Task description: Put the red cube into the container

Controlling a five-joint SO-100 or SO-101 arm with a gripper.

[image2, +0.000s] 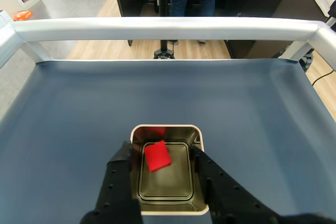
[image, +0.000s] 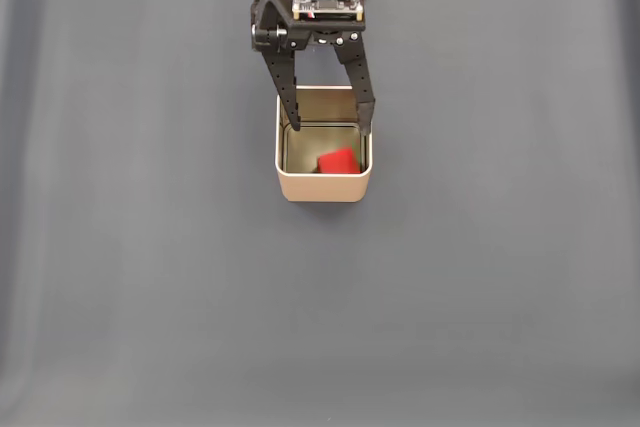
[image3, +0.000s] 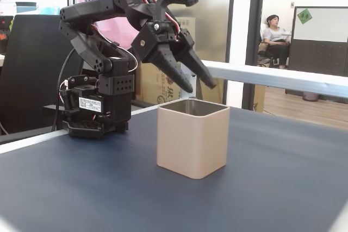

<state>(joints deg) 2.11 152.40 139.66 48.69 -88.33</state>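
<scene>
We see the red cube (image2: 157,156) lying tilted inside the container (image2: 169,211); above its rim the jaws hang released, grasping nothing.

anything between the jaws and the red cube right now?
Nothing. In the wrist view the gripper hangs open over the container, and the red cube lies on the tin's floor with only air between them.

- In a fixed view from above, we see the container's (image: 322,187) near wall hide the lower part of the red cube (image: 338,160).
- In the wrist view, the bottom edge cuts off the gripper (image2: 161,150) fingers.
- In the side-on fixed view, the container's (image3: 191,138) walls hide its inside.
</scene>
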